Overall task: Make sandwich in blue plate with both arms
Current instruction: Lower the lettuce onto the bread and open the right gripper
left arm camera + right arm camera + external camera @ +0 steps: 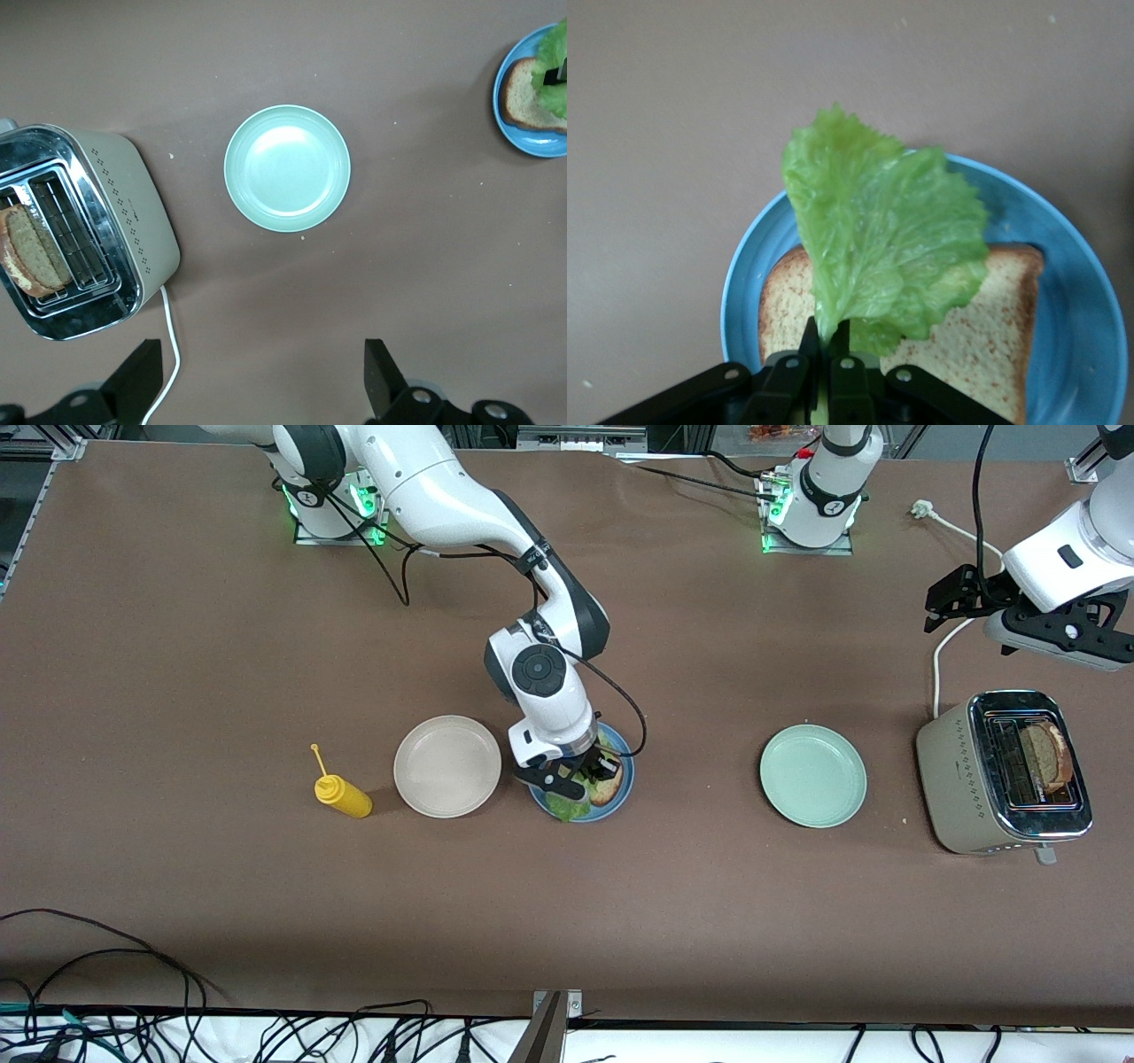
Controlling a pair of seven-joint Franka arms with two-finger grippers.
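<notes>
lettuce held over the first slice

over the blue plate (623,746), between the beige plate (447,766) and the green plate (813,775), the right gripper (592,769) is clenched on the stem end of a lettuce leaf (881,239). the leaf is hung above a bread slice (983,354) that lies flat in the plate, and only part of the slice is covered by it in the right wrist view. whether the leaf already touches the bread cannot be told.

the lettuce step is judged to be in hand: one slice is laid, the leaf is not yet let go, and the second slice (1048,755) is still stood in a slot of the toaster (952,766) at the left arm's end of the table.

the left gripper (257,376) is held spread and empty in the air near the toaster, waiting.

next, the leaf would need to be lowered onto the bread and released so that it stays inside the crust. the toaster slice would then have to be pinched by its top edge, and lifted straight out of the slot.

a yellow bottle (344,794) is left beside the beige plate.
</notes>
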